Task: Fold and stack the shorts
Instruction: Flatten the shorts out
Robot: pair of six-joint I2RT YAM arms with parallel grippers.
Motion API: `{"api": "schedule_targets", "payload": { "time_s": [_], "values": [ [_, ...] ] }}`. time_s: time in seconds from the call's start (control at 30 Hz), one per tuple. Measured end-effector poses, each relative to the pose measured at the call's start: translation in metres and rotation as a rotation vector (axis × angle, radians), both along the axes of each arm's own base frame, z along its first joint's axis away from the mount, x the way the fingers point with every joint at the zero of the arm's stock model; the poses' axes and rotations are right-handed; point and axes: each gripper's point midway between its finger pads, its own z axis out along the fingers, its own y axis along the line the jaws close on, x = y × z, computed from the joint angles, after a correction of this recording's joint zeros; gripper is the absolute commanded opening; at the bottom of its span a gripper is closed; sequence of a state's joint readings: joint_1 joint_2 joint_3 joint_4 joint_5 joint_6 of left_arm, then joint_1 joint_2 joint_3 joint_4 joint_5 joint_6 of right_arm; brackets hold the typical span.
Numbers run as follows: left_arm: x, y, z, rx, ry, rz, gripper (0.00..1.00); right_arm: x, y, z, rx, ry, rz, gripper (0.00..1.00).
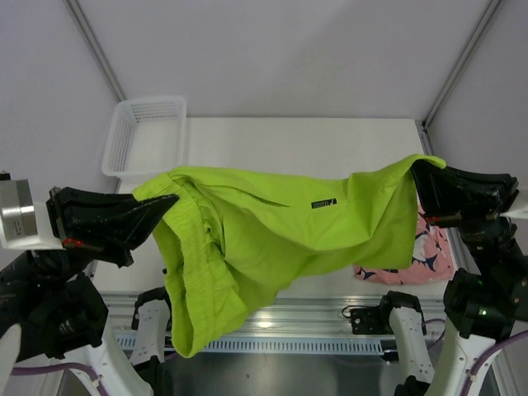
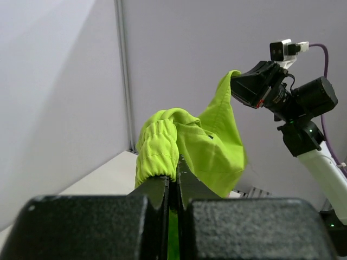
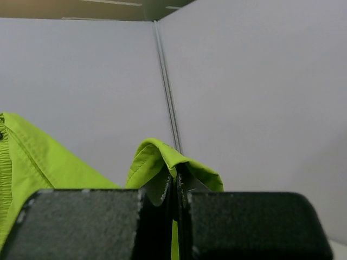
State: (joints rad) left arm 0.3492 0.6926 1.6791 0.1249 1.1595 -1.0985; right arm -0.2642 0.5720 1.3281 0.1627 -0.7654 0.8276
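Note:
The lime green shorts hang stretched in the air between both arms, high above the table. My left gripper is shut on the gathered waistband at the left end. On the right, my right gripper is shut on a hem corner. A loose leg of the green shorts droops toward the near table edge. The pink shorts with navy-and-white print lie on the table at the right, mostly hidden under the green fabric and the right arm.
A white mesh basket stands at the table's back left corner. The white table top runs behind the hanging shorts. Grey enclosure walls close in at the back and sides. The arm bases and a metal rail line the near edge.

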Motion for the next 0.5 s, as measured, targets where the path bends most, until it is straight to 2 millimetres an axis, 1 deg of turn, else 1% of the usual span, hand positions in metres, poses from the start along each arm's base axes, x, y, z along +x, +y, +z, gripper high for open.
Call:
{"api": "schedule_targets", "payload": {
  "time_s": [0.07, 0.1, 0.17, 0.23, 0.27, 0.3, 0.33, 0.37, 0.43, 0.47, 0.5],
  "values": [
    [0.013, 0.006, -0.004, -0.020, 0.030, 0.017, 0.00, 0.020, -0.007, -0.009, 0.030, 0.061, -0.005, 0.00],
    [0.024, 0.010, -0.006, -0.034, 0.052, 0.029, 0.00, 0.033, -0.010, -0.014, 0.041, 0.098, -0.005, 0.00],
    [0.047, 0.020, -0.011, -0.058, 0.096, 0.047, 0.00, 0.067, -0.016, -0.028, 0.057, 0.183, -0.020, 0.00],
    [0.082, 0.034, -0.018, -0.092, 0.163, 0.068, 0.00, 0.107, -0.021, -0.048, 0.063, 0.283, -0.029, 0.00],
    [0.103, 0.042, -0.023, -0.110, 0.202, 0.083, 0.00, 0.127, -0.024, -0.061, 0.069, 0.336, -0.032, 0.00],
    [0.130, 0.053, -0.032, -0.138, 0.260, 0.104, 0.00, 0.146, -0.027, -0.075, 0.075, 0.391, -0.033, 0.00],
    [0.149, 0.061, -0.039, -0.157, 0.301, 0.118, 0.00, 0.163, -0.029, -0.089, 0.080, 0.442, -0.030, 0.00],
    [0.171, 0.070, -0.049, -0.178, 0.354, 0.132, 0.00, 0.174, -0.030, -0.100, 0.085, 0.481, -0.024, 0.00],
    [0.203, 0.083, -0.069, -0.214, 0.446, 0.152, 0.00, 0.201, -0.033, -0.128, 0.098, 0.580, -0.016, 0.00],
    [0.217, 0.089, -0.082, -0.232, 0.497, 0.161, 0.00, 0.209, -0.034, -0.140, 0.103, 0.618, -0.010, 0.00],
    [0.228, 0.093, -0.093, -0.249, 0.546, 0.170, 0.00, 0.212, -0.033, -0.146, 0.105, 0.643, -0.003, 0.00]
  ]
}}
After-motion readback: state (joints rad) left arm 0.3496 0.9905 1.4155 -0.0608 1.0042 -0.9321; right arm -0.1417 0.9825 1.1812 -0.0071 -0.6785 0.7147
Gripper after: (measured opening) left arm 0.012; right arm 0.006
